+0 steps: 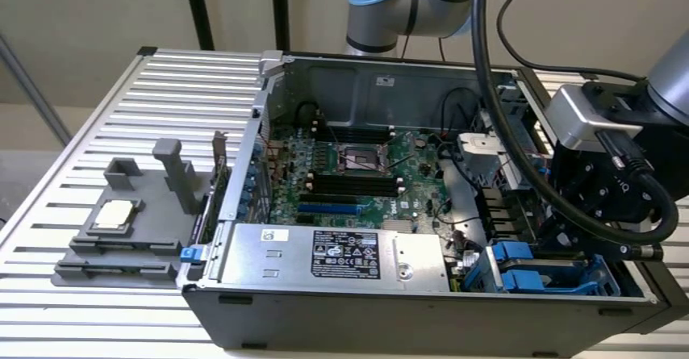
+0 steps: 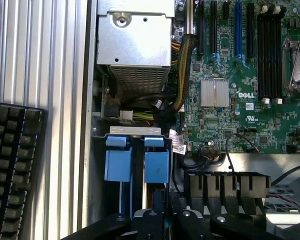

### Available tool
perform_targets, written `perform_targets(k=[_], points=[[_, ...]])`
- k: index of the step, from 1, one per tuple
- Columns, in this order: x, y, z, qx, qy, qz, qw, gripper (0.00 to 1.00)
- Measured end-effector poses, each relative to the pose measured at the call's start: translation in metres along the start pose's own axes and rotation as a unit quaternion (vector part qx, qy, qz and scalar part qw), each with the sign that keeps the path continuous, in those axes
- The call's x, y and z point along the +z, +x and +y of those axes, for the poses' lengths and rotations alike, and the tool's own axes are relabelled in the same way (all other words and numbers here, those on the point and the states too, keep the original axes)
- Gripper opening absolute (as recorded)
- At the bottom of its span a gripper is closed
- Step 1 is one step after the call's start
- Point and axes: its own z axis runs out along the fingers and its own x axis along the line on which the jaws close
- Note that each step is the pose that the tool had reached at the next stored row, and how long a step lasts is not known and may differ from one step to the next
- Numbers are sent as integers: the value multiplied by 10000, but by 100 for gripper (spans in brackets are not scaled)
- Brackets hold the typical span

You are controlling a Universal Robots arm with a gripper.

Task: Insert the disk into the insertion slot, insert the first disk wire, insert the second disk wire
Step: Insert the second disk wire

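The insertion slot (image 1: 538, 274) sits in the corner of the open computer case (image 1: 431, 310) at the exterior view's lower right, a grey bay with bright blue clips (image 2: 137, 162) showing along its top. In the wrist view those blue clips stand side by side with a narrow dark gap between them, just under the camera. Whether the disk is seated inside that bay cannot be told; only the blue plastic and the grey frame are plain.

The claw (image 2: 162, 220) hangs directly over the slot, its black fingers (image 2: 157, 202) close to the blue clips. They look drawn near together, but whether they grip anything cannot be told. In the exterior view the arm's black wrist (image 1: 603, 198) and thick black cable (image 1: 506, 101) reach down into that same corner.

Beside the slot lies the silver power-supply box (image 1: 334, 254) with its printed label, and a bundle of wires (image 2: 182, 75) runs between it and the green motherboard (image 1: 356, 169).

Outside the case, on the ribbed metal bench (image 1: 97, 133), a grey stand (image 1: 129, 230) carries a small chip (image 1: 113, 214). A black keyboard (image 2: 12, 170) lies on the bench near the case wall.
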Motion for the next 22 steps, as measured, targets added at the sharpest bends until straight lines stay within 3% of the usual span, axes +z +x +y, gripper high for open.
perform_targets(k=[22], points=[[47,17,-7,0,-1,1,10000,16]])
